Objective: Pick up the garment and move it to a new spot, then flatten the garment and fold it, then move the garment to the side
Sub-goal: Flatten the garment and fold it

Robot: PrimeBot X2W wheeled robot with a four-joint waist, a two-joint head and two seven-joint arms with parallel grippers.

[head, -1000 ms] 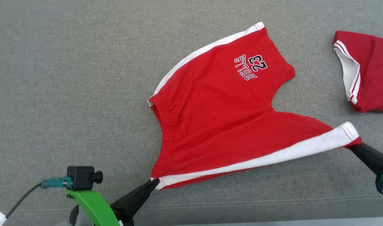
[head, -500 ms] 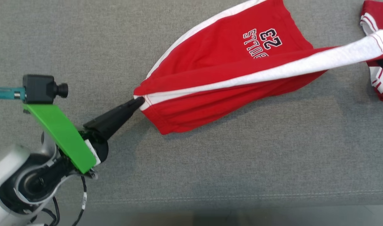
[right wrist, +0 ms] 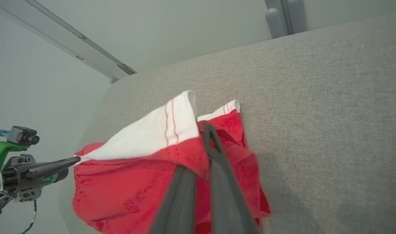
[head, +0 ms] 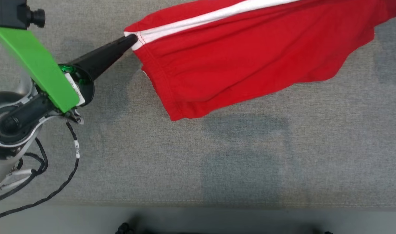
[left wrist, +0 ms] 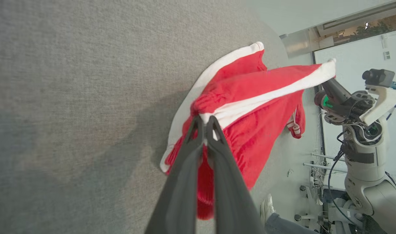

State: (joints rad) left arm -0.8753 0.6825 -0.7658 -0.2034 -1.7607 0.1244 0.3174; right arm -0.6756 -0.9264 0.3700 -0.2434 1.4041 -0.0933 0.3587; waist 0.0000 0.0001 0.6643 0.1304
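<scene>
The garment (head: 249,55), red shorts with white side stripes, hangs stretched between my two grippers above the grey cloth surface (head: 198,156). In the head view my left gripper (head: 133,40) is shut on the waistband corner at the white stripe. The left wrist view has its fingertips (left wrist: 202,123) pinched on that corner, with my right gripper (left wrist: 329,79) holding the far hem. My right gripper (right wrist: 206,131) is shut on the leg hem, with the left gripper (right wrist: 76,159) across from it. The shorts' far side still rests on the surface (left wrist: 214,68).
A second red garment (left wrist: 295,122) with white trim lies beyond the shorts. The surface's front edge (head: 198,204) runs along the bottom of the head view. A person's foot (left wrist: 267,204) stands on the floor beside the surface.
Both grippers have lifted the near striped edge off the surface and carried it away from me over the rest of the shorts, hiding the printed leg. The head view has shifted too.
</scene>
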